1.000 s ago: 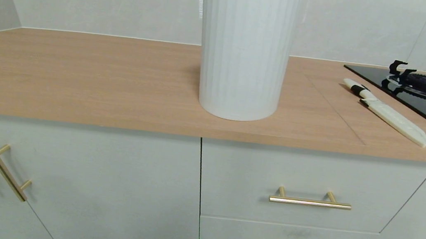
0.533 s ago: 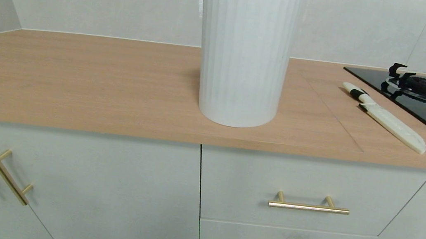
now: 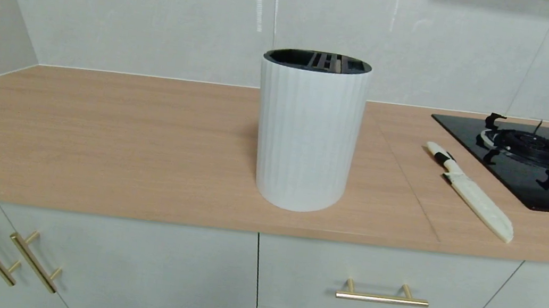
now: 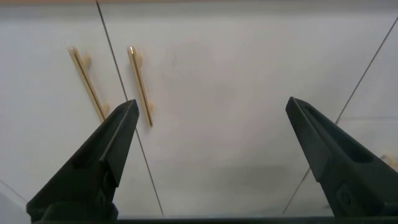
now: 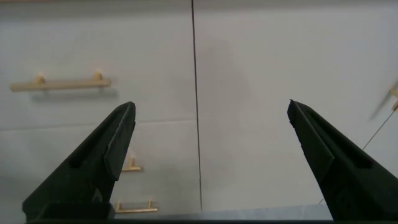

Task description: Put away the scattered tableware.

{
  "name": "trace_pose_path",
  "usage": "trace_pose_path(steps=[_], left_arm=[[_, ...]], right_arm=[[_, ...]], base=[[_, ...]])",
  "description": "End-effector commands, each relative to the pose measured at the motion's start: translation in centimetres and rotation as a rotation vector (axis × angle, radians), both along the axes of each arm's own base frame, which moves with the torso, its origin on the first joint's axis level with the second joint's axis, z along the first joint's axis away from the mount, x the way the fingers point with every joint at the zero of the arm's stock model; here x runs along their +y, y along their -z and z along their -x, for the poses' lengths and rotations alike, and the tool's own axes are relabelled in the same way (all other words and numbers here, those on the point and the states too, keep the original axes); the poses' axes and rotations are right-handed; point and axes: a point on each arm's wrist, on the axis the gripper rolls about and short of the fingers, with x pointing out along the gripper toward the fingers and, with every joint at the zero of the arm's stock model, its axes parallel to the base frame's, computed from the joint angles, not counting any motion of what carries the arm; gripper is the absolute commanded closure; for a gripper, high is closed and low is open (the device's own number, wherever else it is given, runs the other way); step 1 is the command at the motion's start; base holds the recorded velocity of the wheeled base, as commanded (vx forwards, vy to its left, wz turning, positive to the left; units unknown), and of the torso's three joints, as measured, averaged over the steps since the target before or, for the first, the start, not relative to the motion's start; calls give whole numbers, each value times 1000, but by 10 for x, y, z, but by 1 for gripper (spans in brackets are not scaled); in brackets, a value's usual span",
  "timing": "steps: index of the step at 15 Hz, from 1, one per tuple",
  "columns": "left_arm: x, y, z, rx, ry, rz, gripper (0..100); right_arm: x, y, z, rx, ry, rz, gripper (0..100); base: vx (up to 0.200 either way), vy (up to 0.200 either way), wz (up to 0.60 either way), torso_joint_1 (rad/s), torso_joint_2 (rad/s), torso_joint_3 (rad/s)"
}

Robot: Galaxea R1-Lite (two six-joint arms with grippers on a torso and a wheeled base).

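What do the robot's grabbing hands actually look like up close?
The left gripper and the right gripper look alike: each has two matte dark grey fingers, long flat-sided wedges tapering to narrow tips, with plain surfaces.

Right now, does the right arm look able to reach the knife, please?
Probably, once raised: the knife lies uncovered on the counter, but the open right gripper faces drawer fronts below.

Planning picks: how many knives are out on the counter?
1. The knife lies flat on the counter, between the white holder and the stove. The holder's slotted top is visible.
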Motion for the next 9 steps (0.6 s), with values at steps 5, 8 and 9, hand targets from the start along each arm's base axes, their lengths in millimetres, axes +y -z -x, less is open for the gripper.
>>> trace_pose_path(steps=[5,8,9], left_arm=[[0,0,0,1,-1,0,0],[0,0,0,1,-1,0,0],[0,0,0,1,-1,0,0]], right_arm=[[0,0,0,3,0,0,0],[0,0,0,1,0,0,0],[0,0,0,1,0,0,0]], base=[[0,0,0,157,-461,-316],[0,0,0,185,-489,-308],[0,0,0,198,-491,-315]])
